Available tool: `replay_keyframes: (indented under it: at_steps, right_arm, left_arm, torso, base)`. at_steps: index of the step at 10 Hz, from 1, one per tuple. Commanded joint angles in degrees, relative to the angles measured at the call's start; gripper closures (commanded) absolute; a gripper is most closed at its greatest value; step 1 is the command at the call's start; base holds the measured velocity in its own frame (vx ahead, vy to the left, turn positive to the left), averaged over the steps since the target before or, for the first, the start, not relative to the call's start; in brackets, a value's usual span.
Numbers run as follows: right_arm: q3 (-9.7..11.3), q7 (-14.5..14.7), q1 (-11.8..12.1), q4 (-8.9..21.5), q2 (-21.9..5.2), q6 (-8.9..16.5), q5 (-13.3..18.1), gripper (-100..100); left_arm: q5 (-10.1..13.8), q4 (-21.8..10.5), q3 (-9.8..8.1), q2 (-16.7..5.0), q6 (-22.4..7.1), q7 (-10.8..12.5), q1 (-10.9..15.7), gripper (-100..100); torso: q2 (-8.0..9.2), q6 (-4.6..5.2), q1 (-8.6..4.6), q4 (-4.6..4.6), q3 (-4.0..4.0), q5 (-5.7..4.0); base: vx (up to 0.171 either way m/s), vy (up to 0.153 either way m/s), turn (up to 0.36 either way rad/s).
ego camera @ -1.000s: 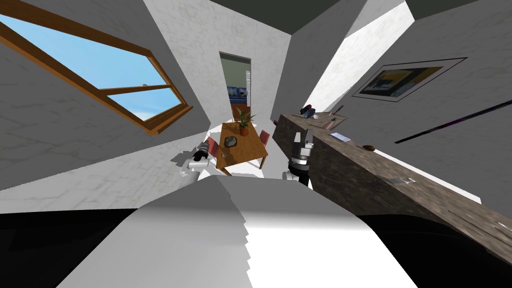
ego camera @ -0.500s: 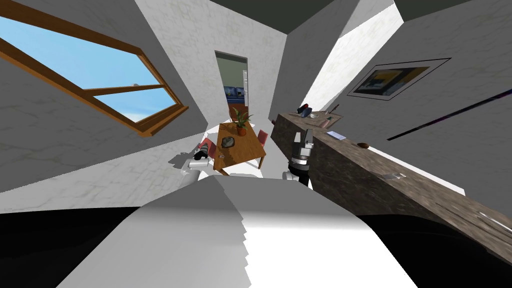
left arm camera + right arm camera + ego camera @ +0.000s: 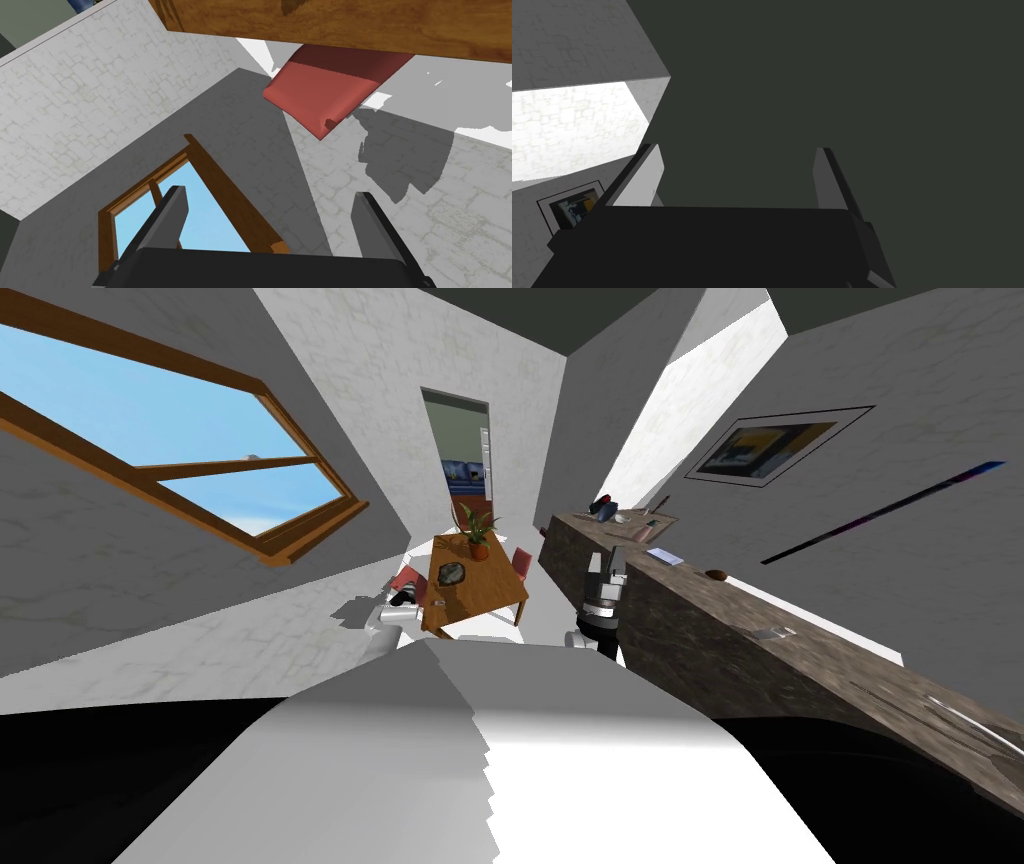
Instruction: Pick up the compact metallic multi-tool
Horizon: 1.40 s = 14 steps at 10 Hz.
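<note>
1. The counter [image 3: 700, 638] is the landmark: a long top in dark mottled brown, running along my right side and away ahead.
2. The wooden table [image 3: 480, 588] stands alongside the counter, off to its left. It plays no part in the task.
3. The red chair [image 3: 330, 90] is tucked at the table's edge, well apart from the counter.
4. The right gripper [image 3: 738, 150] is raised upright just beside the counter's near face, blades spread, nothing between them. Risk: being this close, a swing toward the top could knock the forearm on the counter's edge.
5. The left gripper [image 3: 270, 192] sits low, well apart from the counter and near the chair, blades apart and empty. Risk: a base turn could brush it against the chair.
6. A brown lump [image 3: 716, 575] and a pale flat card [image 3: 665, 555] lie on the counter top toward its far end. Risk: small clutter could be mistaken for the target.
7. The multi-tool [image 3: 775, 633], by my judgement, lies on the counter top nearer to me than the lump, well apart from both grippers. It looks small, flat and grey; finer detail is too small to tell. Risk: lying so low, it may skid under the blades.
</note>
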<state>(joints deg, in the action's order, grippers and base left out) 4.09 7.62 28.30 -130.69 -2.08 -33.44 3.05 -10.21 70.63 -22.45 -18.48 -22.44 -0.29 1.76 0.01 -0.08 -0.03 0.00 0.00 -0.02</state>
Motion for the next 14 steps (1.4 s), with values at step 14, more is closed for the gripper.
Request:
replay_keyframes:
  at_steps: [14]
  right_arm:
    - [0.0,0.0,0.0,0.0,0.0,0.0,0.0,0]
  left_arm:
    - [1.0,-22.8,-5.17,-2.3,-18.1,2.5,10.1,-100]
  torso:
    - [-0.06,0.00,-0.02,-0.01,-0.04,-0.01]
  base:
    - [0.028,-0.031,-0.055]
